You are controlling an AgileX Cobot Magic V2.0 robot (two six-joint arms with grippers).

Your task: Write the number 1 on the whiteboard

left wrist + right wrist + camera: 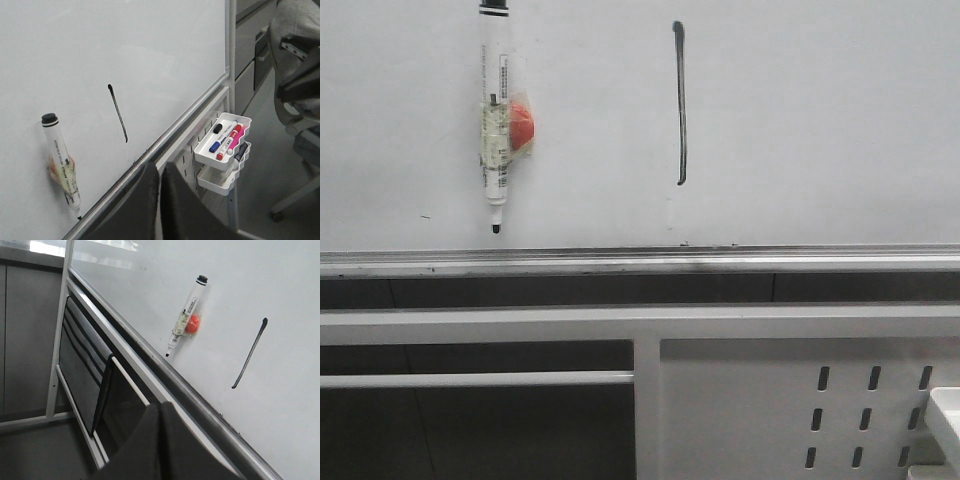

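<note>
The left claw shows only in its own wrist view, its two dark fingers pressed together with just a thin seam between them, holding nothing. The right claw looks the same in its wrist view: fingers together, empty. Both hang in front of the whiteboard, well apart from its surface.

The number 1 is already drawn on the whiteboard as a thin black stroke. Its long axis runs vertically, with the thicker end pointing up and the thin tail pointing down toward the silver rail, stopping short of it. The stroke bows very slightly.

A white marker clings to the whiteboard beside the number 1, on the left in the front view, held by a red magnet. It stands upright, black cap at the top and tip down, near the rail.

The task looks finished. The main risk now is smearing: if either arm swings close to the whiteboard, a finger could brush the ink or knock the marker off its magnet.
</note>
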